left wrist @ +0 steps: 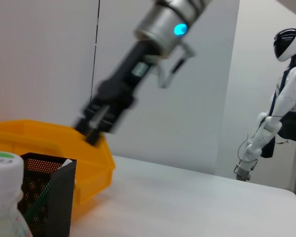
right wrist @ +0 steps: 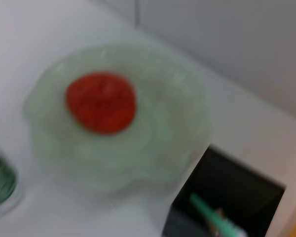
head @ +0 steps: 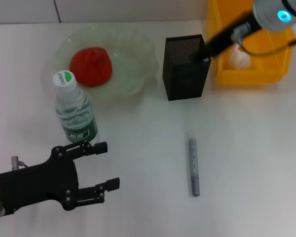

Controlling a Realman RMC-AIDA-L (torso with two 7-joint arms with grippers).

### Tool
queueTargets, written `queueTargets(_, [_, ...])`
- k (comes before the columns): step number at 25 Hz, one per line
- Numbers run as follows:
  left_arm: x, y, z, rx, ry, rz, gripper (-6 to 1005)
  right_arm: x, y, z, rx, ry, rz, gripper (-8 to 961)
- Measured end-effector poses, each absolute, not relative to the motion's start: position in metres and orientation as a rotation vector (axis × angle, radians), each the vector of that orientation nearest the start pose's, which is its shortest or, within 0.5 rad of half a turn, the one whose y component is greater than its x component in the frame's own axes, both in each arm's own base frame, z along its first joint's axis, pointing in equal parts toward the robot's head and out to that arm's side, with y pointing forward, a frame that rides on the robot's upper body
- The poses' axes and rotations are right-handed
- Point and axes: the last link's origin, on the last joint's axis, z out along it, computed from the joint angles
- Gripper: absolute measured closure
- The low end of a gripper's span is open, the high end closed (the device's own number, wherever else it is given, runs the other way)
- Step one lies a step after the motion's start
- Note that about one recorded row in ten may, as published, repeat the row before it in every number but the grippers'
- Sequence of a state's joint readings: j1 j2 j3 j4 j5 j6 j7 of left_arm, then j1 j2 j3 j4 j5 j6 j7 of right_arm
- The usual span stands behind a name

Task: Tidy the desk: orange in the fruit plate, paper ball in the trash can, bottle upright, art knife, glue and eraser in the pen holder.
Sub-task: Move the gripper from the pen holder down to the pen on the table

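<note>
While the orange (head: pixel 91 65) sits inside the fruit plate (head: pixel 138 69) at the far left of the white worktop (head: pixel 246 148), the bottle (head: pixel 74 108) stands upright just in front of that plate, its white-and-green cap carrying small green lettering too fine to read and its dark green label showing pale print that cannot be made out. Right of the plate stands the pen holder (head: pixel 183 66), and the right end effector (head: pixel 203 57) reaches down at its far right rim; its fingers are spread. Behind it, the trash can (head: pixel 251 69) holds the paper ball (head: pixel 238 58). A grey stick (head: pixel 194 166) lies alone on the worktop nearer the robot. Beside the bottle, the left end effector (head: pixel 106 165) hovers with fingers spread, holding nothing.
</note>
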State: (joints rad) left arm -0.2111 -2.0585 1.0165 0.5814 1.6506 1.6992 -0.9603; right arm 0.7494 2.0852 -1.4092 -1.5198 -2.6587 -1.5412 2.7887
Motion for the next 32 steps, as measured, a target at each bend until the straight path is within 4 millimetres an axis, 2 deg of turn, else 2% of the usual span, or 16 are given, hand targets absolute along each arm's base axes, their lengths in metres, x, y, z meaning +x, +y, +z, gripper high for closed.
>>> queueTargets(1, [-0.300,0.224,-0.020,-2.736,-0.359,-0.919,202,0.093,0.381,0.018,-2.470,0.788,-0.304,232])
queueTargets(2, [-0.300,0.224,-0.020,-2.736,-0.359,-0.918,202,0.093,0.370,0.014,-2.487,0.794,-0.351,198])
queueTargets(4, [-0.300,0.223,-0.020,-2.735,-0.362,-0.917,202,0.093,0.355,0.005,-2.504,0.805,-0.425,198])
queueTargets(5, [-0.301,0.223,-0.020,-2.735,-0.363,-0.916,202,0.097,0.344,-0.008,-2.519,0.813,-0.503,198])
queueTargets(7, [-0.301,0.223,-0.020,-2.736,-0.365,-0.915,202,0.099,0.340,-0.015,-2.528,0.811,-0.537,199])
queueTargets(9, [-0.301,0.223,-0.021,-2.738,-0.365,-0.912,202,0.106,0.336,-0.031,-2.542,0.806,-0.605,199])
queueTargets(10, [-0.301,0.223,-0.021,-2.739,-0.366,-0.911,202,0.112,0.335,-0.045,-2.547,0.810,-0.655,199])
queueTargets(11, [-0.301,0.223,-0.021,-2.739,-0.366,-0.911,202,0.112,0.335,-0.045,-2.547,0.810,-0.655,199])
queueTargets(15, [-0.302,0.223,-0.021,-2.742,-0.369,-0.905,202,0.122,0.335,-0.068,-2.576,0.864,-0.702,200])
queueTargets(20, [-0.303,0.221,-0.021,-2.741,-0.374,-0.902,202,0.128,0.335,-0.081,-2.595,0.892,-0.729,200])
queueTargets(32, [-0.303,0.221,-0.021,-2.739,-0.378,-0.901,202,0.137,0.340,-0.090,-2.584,0.925,-0.745,207])
